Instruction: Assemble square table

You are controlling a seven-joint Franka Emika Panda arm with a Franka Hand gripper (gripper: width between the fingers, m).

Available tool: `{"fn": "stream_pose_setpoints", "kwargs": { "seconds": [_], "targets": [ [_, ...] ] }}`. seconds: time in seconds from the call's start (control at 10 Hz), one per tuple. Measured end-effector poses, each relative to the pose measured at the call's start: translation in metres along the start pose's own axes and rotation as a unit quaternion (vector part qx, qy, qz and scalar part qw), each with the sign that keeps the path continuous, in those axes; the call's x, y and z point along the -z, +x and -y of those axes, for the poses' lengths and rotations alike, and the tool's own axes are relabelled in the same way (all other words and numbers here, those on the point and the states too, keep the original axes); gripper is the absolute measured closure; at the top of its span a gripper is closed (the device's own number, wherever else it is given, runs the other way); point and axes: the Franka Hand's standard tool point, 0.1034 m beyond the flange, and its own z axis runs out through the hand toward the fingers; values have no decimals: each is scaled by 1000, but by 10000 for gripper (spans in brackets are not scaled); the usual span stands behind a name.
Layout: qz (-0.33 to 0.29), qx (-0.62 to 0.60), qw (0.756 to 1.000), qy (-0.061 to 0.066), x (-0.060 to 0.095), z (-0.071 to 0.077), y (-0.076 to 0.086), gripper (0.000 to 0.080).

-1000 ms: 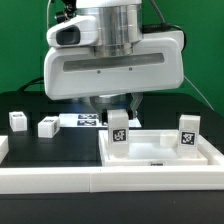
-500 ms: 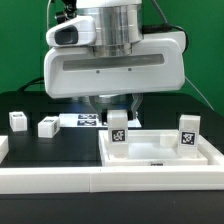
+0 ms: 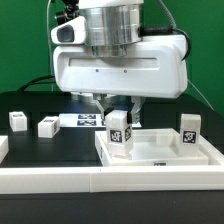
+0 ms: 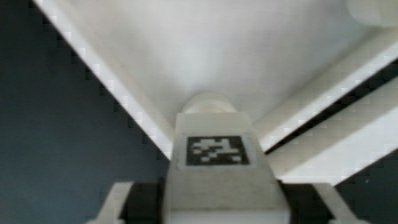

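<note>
white plastic leg (image 3: 119, 131) | gripper (image 3: 119, 114) pinching it upright over the slab's left part, near exterior view's centre | risk: any tilt could jam it or let it slip

The square slab (image 3: 165, 152) lies on the worktop (image 3: 60, 148), toward the exterior view's right. The left leg (image 3: 119, 131) stands upright over the slab's left part, between the fingers of the hand (image 3: 119, 110) hanging above it (whether its foot touches the slab, I cannot tell). The right leg (image 3: 189, 130) stands on the slab's right side. At the exterior view's left sit the outer loose leg (image 3: 18, 120) and, just beside it, the inner loose leg (image 3: 47, 126). The marker board (image 3: 85, 120) lies between these and the hand. A long rail (image 3: 60, 180) runs across the front.
</note>
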Motion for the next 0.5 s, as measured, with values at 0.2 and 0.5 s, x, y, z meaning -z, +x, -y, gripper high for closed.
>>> {"fn": "stream_pose_setpoints", "kwargs": {
  "seconds": [0.2,0.5],
  "targets": [
    [2,-82,997,4,-1,4,-3,509],
    [2,-183,983,4,-1,7,-5,509]
  ]
}}
